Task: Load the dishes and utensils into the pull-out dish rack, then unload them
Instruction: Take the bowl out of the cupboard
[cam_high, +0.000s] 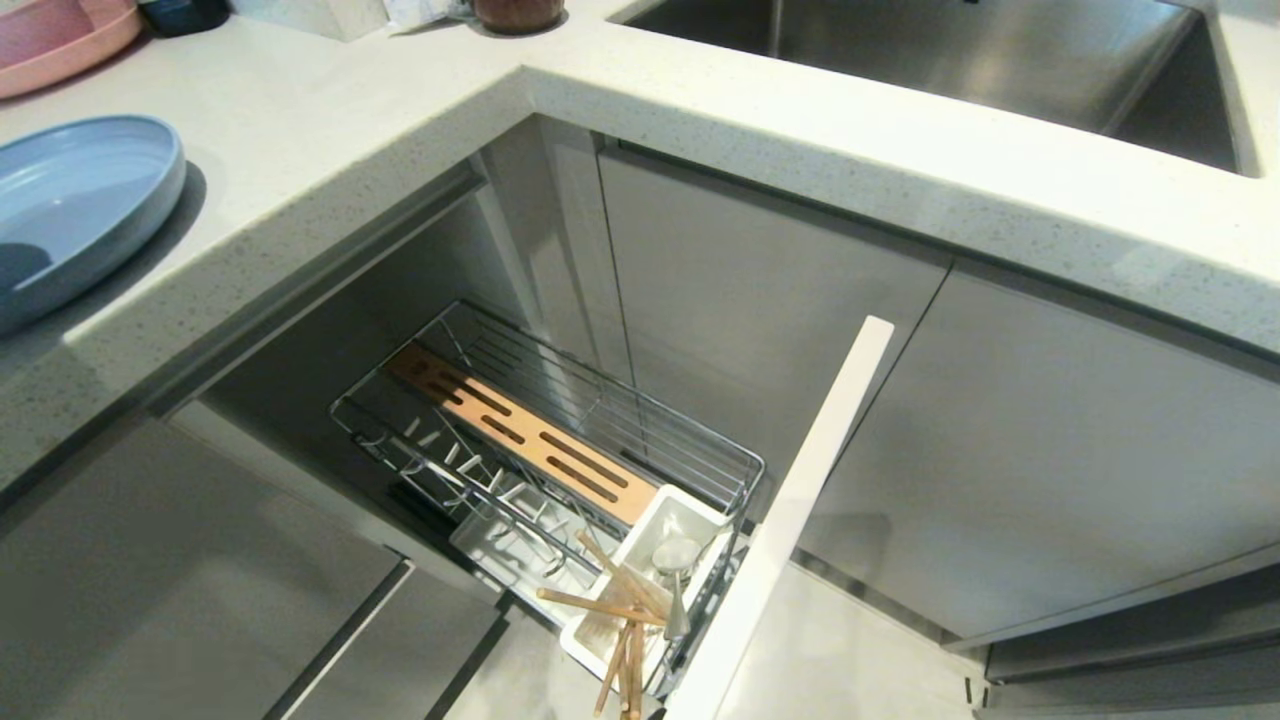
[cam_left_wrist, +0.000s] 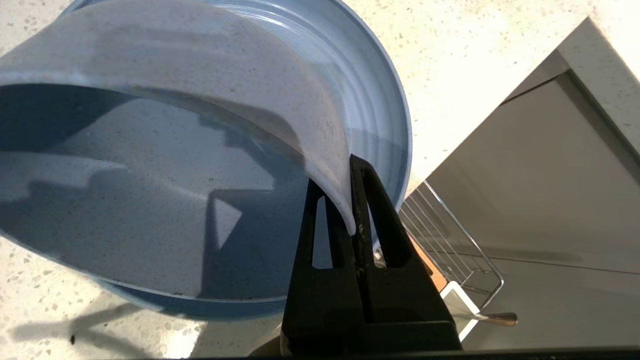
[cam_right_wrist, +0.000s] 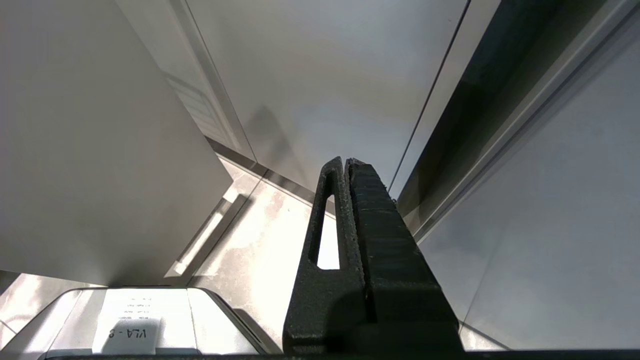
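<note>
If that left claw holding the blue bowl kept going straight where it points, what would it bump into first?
Probably the blue plate on the counter: the left claw, shut on the bowl's rim, points at it past that rim. Depth is unclear.

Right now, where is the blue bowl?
In the left wrist view the blue bowl is pinched by its rim in the left gripper, above the blue plate on the counter.

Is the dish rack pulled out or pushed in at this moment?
Pulled out. In the head view the rack juts clear of the cabinet opening on its grey front panel, with chopsticks in its white cup.
</note>
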